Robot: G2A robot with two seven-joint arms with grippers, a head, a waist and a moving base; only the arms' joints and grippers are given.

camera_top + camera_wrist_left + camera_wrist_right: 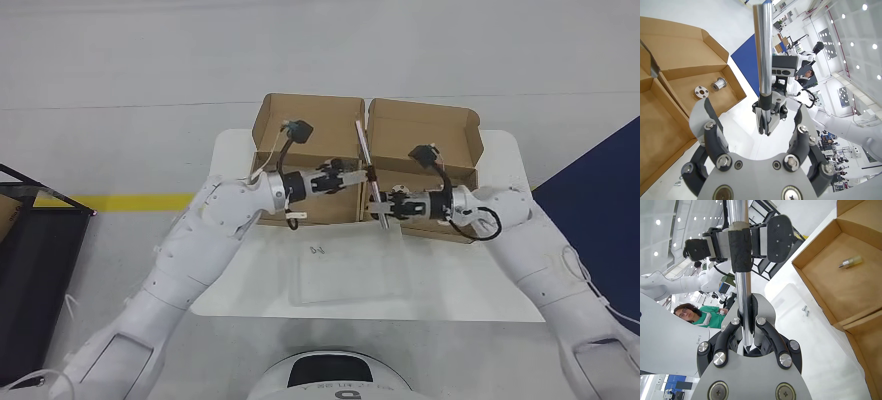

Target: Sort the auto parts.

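Right gripper (746,306): clamped on the rod's (741,285) lower end.
Left gripper (751,106): wide, straddling the black sleeve (740,251), seemingly not touching.
Handover, likely: close squarely on the sleeve before the right releases.
Rod: aloft where the two boxes (310,105) meet.

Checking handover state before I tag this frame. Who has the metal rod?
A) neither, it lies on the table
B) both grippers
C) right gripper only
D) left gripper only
C: the right gripper is shut on the metal rod, while the left gripper faces it with its fingers spread wide and not closed on it.
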